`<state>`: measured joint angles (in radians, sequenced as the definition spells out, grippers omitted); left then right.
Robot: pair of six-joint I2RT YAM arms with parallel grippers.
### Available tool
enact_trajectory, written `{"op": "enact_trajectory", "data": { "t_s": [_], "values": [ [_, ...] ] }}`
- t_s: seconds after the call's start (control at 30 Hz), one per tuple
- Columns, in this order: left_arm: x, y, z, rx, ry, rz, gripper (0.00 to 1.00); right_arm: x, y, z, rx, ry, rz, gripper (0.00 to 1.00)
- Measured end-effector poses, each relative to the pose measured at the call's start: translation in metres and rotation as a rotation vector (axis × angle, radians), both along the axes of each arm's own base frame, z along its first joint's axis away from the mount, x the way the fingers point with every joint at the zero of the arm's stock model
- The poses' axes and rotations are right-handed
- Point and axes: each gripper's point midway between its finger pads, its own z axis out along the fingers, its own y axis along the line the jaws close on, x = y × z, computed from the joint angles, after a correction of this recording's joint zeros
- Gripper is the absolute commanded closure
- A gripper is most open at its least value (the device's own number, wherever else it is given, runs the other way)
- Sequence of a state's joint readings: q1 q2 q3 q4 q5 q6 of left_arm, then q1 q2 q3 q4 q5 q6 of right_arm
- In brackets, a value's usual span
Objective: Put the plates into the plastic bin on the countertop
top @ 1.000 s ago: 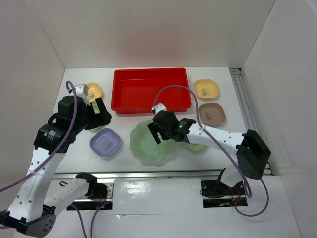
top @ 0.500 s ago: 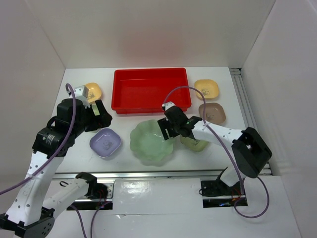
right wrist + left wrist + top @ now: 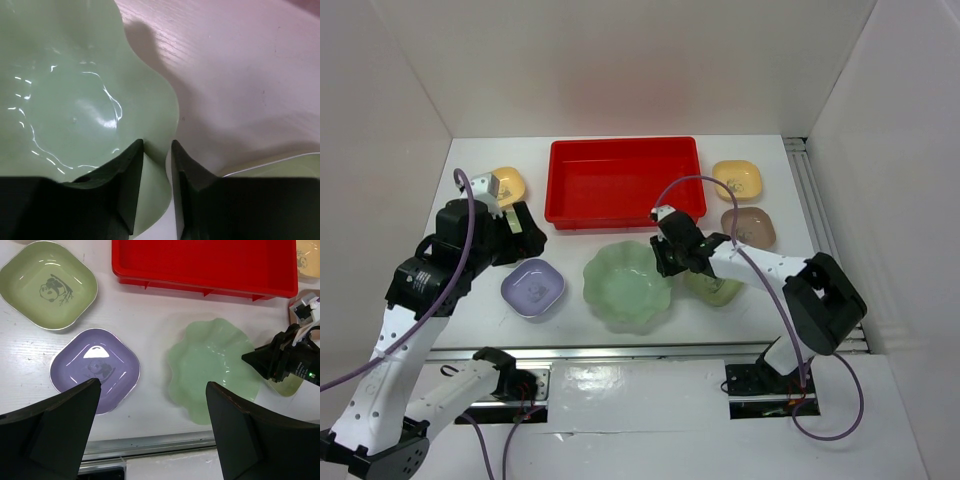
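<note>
The large pale-green scalloped plate (image 3: 620, 288) lies on the white countertop (image 3: 570, 250) in front of the red plastic bin (image 3: 620, 185). My right gripper (image 3: 666, 262) is at the plate's right rim. In the right wrist view its jaws (image 3: 157, 148) are narrowed onto that rim (image 3: 75, 100), one finger inside and one outside. My left gripper (image 3: 152, 385) hovers wide open above the countertop, with nothing held. A lavender plate (image 3: 95, 367) and an olive-green panda plate (image 3: 48, 285) lie below it. The bin (image 3: 200, 260) holds no plates.
A yellow plate (image 3: 737, 180) and a brown plate (image 3: 748, 228) lie right of the bin. A light-green plate (image 3: 717, 291) is partly under the right arm. White walls close in on three sides; a metal rail (image 3: 620, 350) runs along the near edge.
My right gripper moved right across the large plate to its right rim, and its jaws narrowed from wide open onto the rim. The left arm barely moved.
</note>
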<state>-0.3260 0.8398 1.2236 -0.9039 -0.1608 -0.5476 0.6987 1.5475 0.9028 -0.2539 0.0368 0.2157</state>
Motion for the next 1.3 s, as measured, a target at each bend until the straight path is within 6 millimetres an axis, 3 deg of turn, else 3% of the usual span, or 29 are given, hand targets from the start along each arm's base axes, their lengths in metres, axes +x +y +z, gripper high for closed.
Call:
{"op": "enact_trajectory", "data": {
  "t_s": [0.03, 0.13, 0.37, 0.63, 0.77, 1.0, 1.17, 1.3],
  "values": [
    [0.000, 0.000, 0.000, 0.001, 0.000, 0.001, 0.00, 0.001, -0.001, -0.001, 0.001, 0.003, -0.007, 0.85],
    [0.000, 0.001, 0.000, 0.006, -0.002, 0.006, 0.00, 0.003, 0.007, 0.007, 0.058, 0.002, -0.018, 1.00],
    [0.001, 0.003, 0.000, 0.023, -0.007, 0.019, 0.00, 0.000, 0.011, 0.024, 0.117, 0.014, -0.061, 1.00],
    [0.001, 0.005, 0.000, 0.047, -0.015, 0.032, 0.00, -0.010, -0.001, 0.079, 0.134, -0.037, -0.047, 1.00],
    [0.002, 0.006, 0.000, 0.051, -0.015, 0.039, 0.00, -0.008, -0.011, 0.094, 0.182, -0.028, -0.033, 1.00],
    [0.002, 0.007, 0.000, 0.053, -0.014, 0.042, 0.00, 0.045, -0.039, 0.129, 0.392, -0.008, -0.121, 1.00],
    [0.001, 0.008, 0.000, 0.056, -0.016, 0.048, 0.00, 0.091, -0.039, 0.150, 0.615, 0.009, -0.152, 1.00],
    [0.001, 0.009, 0.001, 0.054, -0.022, 0.049, 0.00, 0.131, -0.033, 0.151, 0.780, 0.030, -0.180, 1.00]
  ]
}}
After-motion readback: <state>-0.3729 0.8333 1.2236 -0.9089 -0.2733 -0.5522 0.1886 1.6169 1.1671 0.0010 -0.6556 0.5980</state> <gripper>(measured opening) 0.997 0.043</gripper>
